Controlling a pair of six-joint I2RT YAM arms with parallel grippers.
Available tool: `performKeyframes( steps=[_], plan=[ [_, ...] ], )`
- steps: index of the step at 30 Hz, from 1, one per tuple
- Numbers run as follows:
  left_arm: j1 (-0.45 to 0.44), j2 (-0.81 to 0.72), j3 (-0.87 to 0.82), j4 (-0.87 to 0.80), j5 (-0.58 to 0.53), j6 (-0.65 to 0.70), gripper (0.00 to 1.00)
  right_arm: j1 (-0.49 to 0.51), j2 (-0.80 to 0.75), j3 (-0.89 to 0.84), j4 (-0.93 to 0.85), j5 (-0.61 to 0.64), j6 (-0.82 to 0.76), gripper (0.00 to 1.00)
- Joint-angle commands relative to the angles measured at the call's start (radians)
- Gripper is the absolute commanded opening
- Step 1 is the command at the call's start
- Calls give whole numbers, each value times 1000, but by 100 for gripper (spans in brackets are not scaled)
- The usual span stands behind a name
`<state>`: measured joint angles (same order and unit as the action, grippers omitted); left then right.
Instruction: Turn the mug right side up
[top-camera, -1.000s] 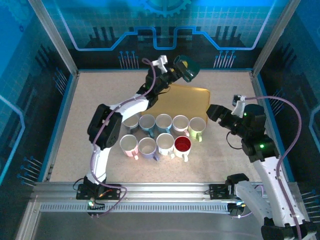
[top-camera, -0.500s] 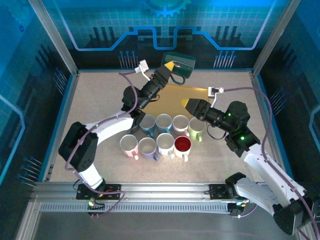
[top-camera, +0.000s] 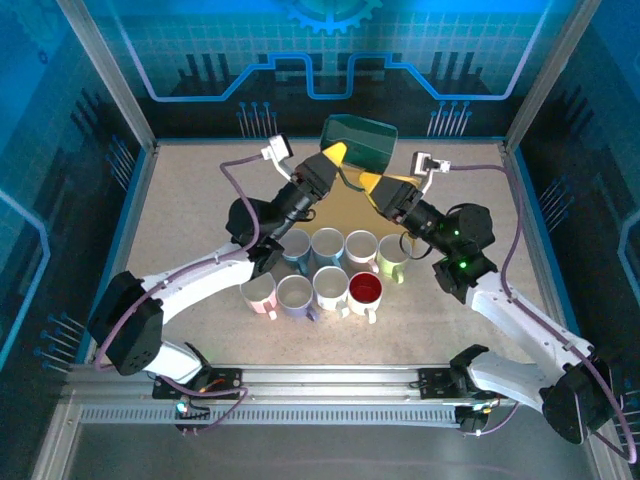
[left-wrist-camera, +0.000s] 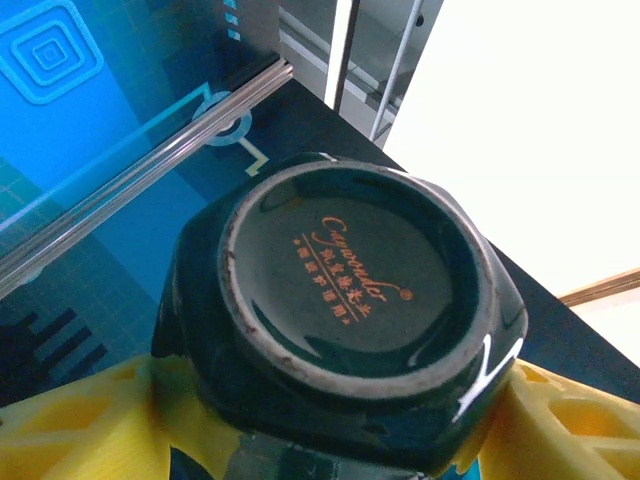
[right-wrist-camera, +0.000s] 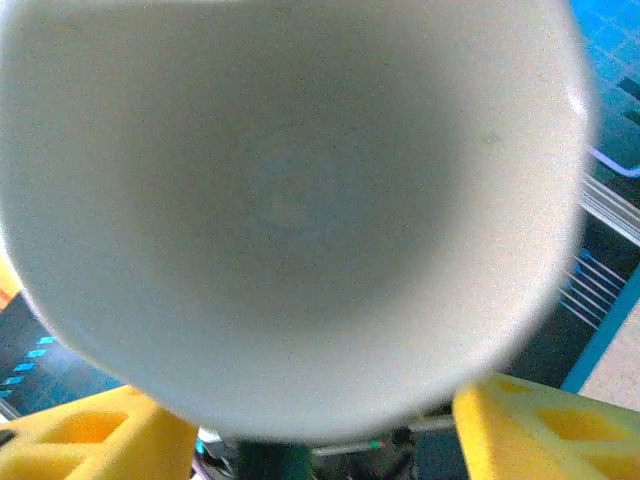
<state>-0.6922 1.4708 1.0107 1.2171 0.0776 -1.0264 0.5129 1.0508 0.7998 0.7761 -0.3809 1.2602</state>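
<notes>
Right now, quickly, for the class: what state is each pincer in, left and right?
Left pincer: closed on the dark green mug, held in the air.
Right pincer: at the mug's open mouth; whether it grips cannot be told.

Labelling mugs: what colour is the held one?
The mug is dark green; clearest in left wrist view.

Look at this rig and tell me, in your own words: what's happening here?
Two robot arms meet at a dark green mug held in the air by the yellow tray. The left gripper clamps it near its base. The right gripper has a finger on either side of the mug's open mouth, but whether it has closed is unclear. The mug is tilted and not yet set down upright. A cluster of upright mugs stands nearer the arms.
</notes>
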Motion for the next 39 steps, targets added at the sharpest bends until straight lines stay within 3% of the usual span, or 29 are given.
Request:
performKeyframes(
  steps=[1,11,16,19,20,21,23,26,30,33,36,39],
  plan=[
    [-3,-49,1,114,-4,30,37,26,-2,3,101,17,-15,61],
    [-25,-51,-29,118,7,62,37,49,-32,-19,66,64,-50,18],
    [-30,-127,-130,80,4,90,67,49,-109,-35,-69,87,-99,0],
    [-31,-202,-203,20,4,100,84,50,-164,-42,-187,91,-132,0],
    [-31,-234,-238,-5,6,100,97,50,-182,-43,-234,89,-149,0],
    [-31,-275,-272,-45,3,99,99,52,-200,-44,-287,84,-166,0],
    [-30,-379,-329,-168,-9,128,99,57,-242,-50,-387,83,-206,0],
    [-31,-588,-336,-532,-47,240,99,73,-308,7,-720,121,-342,0],
    [-32,-783,-187,-1111,-83,477,99,147,-347,149,-1201,282,-586,0],
    [-33,-837,-65,-1455,-159,642,99,208,-350,215,-1442,401,-692,0],
    [-32,-877,-8,-1642,-287,765,99,286,-334,276,-1641,526,-742,0],
    [-32,-942,-32,-1675,-420,838,99,366,-310,326,-1803,655,-734,0]
  ],
)
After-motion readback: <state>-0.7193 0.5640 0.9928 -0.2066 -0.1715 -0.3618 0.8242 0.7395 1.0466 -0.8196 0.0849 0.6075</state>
